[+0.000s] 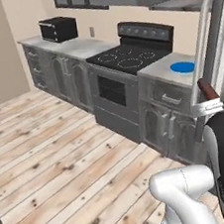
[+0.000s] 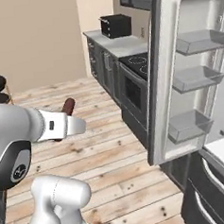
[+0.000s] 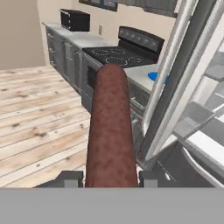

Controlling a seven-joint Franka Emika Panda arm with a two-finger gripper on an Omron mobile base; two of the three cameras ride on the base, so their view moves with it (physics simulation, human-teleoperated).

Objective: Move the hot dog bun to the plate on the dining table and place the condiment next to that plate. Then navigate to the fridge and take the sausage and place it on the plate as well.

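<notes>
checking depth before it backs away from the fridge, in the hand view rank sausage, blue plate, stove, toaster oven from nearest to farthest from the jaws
1. Sausage, clamped in the jaws, pointing forward.
2. Blue plate, on the counter beside the fridge door.
3. Stove, beyond the plate.
4. Toaster oven, at the counter's far end, upper left.

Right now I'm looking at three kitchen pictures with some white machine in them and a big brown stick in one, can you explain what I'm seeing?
It's a rendered kitchen with a white robot arm on a driving base. Two pictures come from cameras on the base, behind the arm to its left and right. The third comes from a camera on the hand, looking along the jaws. The brown stick is a sausage, large only because it is near that lens. The gripper is shut on it, holding it out over the wooden floor. Beside the arm stands the open fridge door, its white shelves visible. Along the wall are a stove, a toaster oven and a blue plate on the counter.
</notes>
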